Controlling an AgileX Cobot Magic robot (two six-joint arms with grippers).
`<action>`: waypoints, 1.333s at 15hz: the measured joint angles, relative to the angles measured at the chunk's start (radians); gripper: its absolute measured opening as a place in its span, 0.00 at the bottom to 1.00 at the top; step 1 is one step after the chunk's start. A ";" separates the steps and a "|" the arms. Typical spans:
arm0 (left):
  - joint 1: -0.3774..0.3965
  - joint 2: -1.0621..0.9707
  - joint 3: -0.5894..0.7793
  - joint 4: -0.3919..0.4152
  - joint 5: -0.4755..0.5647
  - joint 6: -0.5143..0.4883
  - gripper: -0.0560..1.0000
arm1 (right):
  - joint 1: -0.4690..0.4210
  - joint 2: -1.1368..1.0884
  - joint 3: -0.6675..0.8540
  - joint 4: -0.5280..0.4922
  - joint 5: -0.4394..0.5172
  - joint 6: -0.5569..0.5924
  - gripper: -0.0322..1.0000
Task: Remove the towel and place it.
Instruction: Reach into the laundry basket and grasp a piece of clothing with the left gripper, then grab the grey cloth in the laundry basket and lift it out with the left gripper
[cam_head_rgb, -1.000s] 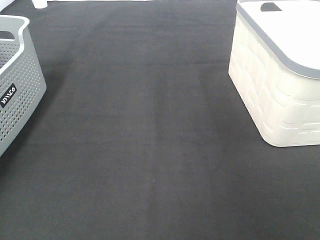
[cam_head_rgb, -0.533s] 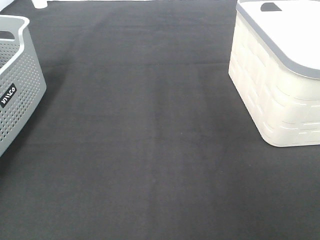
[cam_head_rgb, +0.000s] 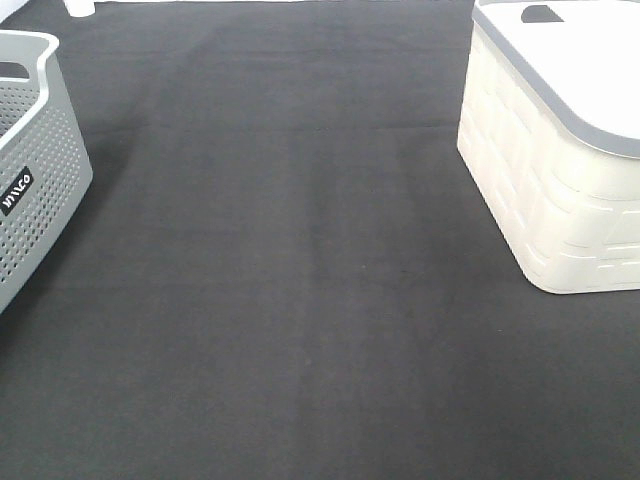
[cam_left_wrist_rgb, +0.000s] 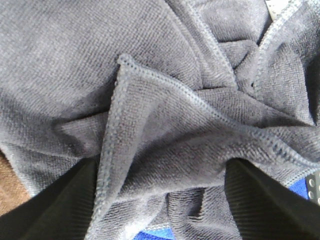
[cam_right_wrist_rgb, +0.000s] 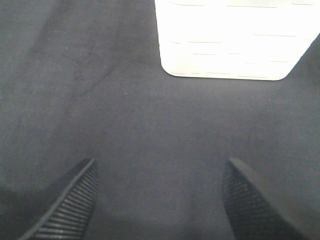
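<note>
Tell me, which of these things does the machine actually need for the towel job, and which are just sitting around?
Part of the job:
- grey-purple towel, lying crumpled
- left fingers, spread open on either side of it

Just sitting there right now:
- grey perforated basket
- cream lidded basket
- black table cover
- right fingers, open over bare cover

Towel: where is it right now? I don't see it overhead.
Only the left wrist view shows the towel. It lies crumpled and fills the frame just beyond the left gripper, whose jaws stand open; the exterior high view does not show it.
</note>
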 joint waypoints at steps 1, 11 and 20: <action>0.000 0.000 0.000 -0.005 0.002 0.000 0.69 | 0.000 0.000 0.000 0.000 0.000 0.000 0.69; 0.059 -0.017 -0.011 -0.102 -0.002 0.014 0.69 | 0.000 0.000 0.000 0.000 0.000 0.000 0.69; 0.063 0.024 -0.011 -0.127 -0.057 0.014 0.66 | 0.000 0.000 0.000 0.000 0.000 0.000 0.69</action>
